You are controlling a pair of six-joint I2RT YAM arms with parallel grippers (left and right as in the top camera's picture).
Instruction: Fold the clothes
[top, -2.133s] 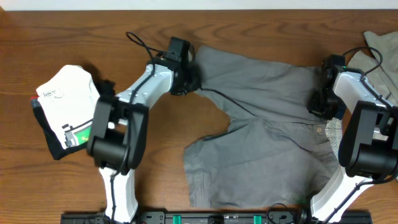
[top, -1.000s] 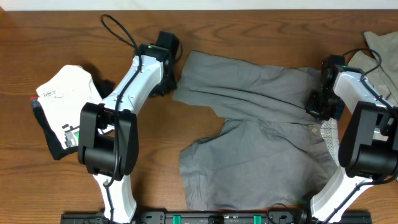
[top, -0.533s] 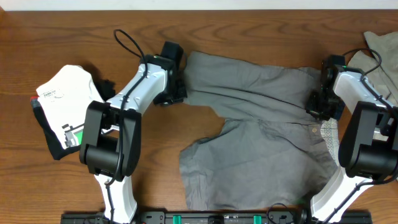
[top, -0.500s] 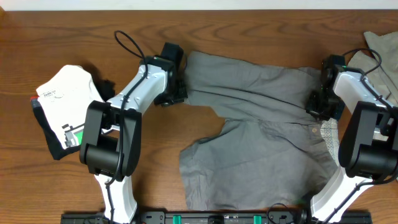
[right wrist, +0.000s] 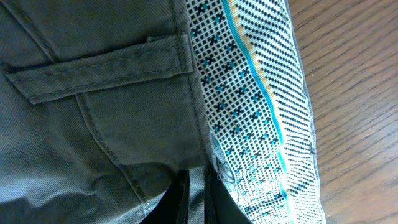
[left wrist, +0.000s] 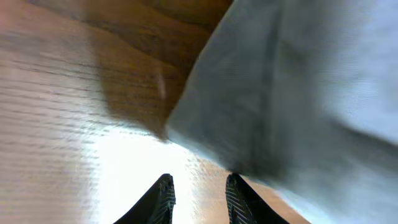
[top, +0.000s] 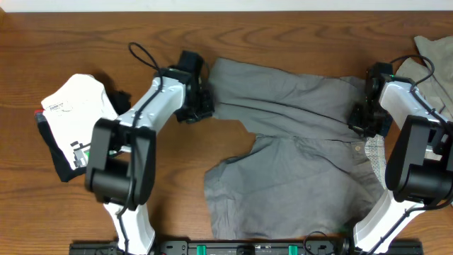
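Flattening step, first fold pending: shorts (top: 297,177) lie spread mid-desk (top: 71,212). Right gripper (right wrist: 194,194) is pressed nearly together, pinching the waistband edge. Farther off, left gripper (left wrist: 198,190) is slightly spread and empty with the far leg's hem just ahead; next move probably needs that hem regripped.

Matt cloth shorts (top: 297,106) — glossy wood table (top: 56,35)

Overhead view was evenly lit and sharp, barely any shadows. Left wrist cam was smeary and out of focus, with blown-out glare on the table (left wrist: 124,155) beside the shorts (left wrist: 298,93). Right wrist view was crisp.
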